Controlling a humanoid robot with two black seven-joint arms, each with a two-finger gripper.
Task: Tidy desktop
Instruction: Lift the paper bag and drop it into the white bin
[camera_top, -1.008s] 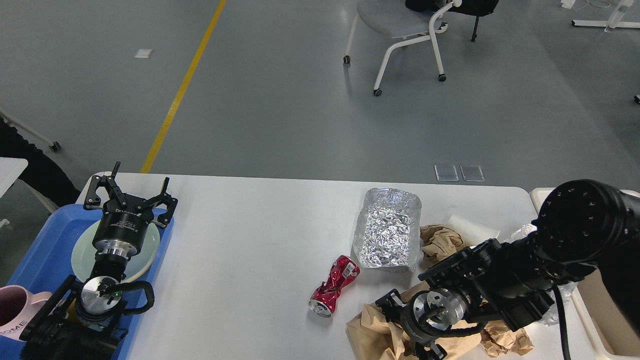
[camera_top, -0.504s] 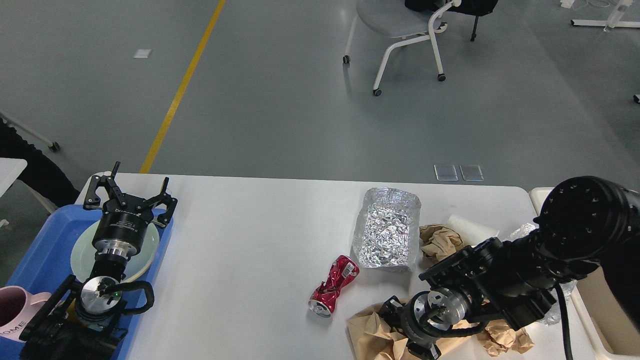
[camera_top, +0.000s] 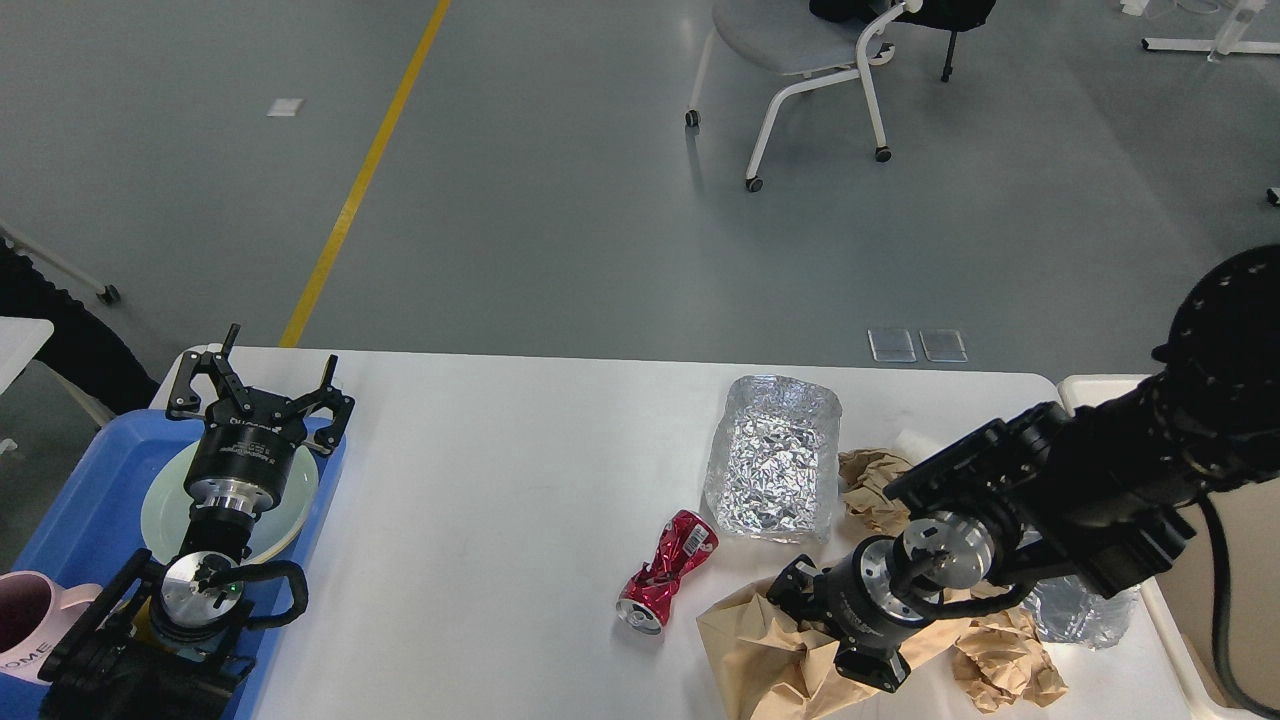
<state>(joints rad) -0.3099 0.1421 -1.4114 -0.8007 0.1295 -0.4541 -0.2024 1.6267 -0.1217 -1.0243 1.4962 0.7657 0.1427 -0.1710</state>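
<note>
A: Where is your right gripper (camera_top: 800, 610) now?

B: It is low at the near edge of the desktop (camera_top: 500, 470), pressed into the crumpled brown paper (camera_top: 760, 660). You see it end-on and dark, so I cannot tell if the fingers are apart or closed, or if they have the paper.

A: And the left gripper (camera_top: 260, 385)?

B: Its fingers are spread wide and hold nothing. It hangs over the pale plate (camera_top: 160, 510) in the blue tray (camera_top: 90, 490) at the left edge.

A: What can go wrong?

B: I think the paper is loose and light. If you lift with a weak grip, it can slip out, or only one layer comes up. The crushed red can (camera_top: 665, 575) lies just beside the paper, and the foil tray (camera_top: 775, 460) is near behind it. If you drag the paper sideways, you can push them. The clear plastic under your right arm can also shift.
</note>
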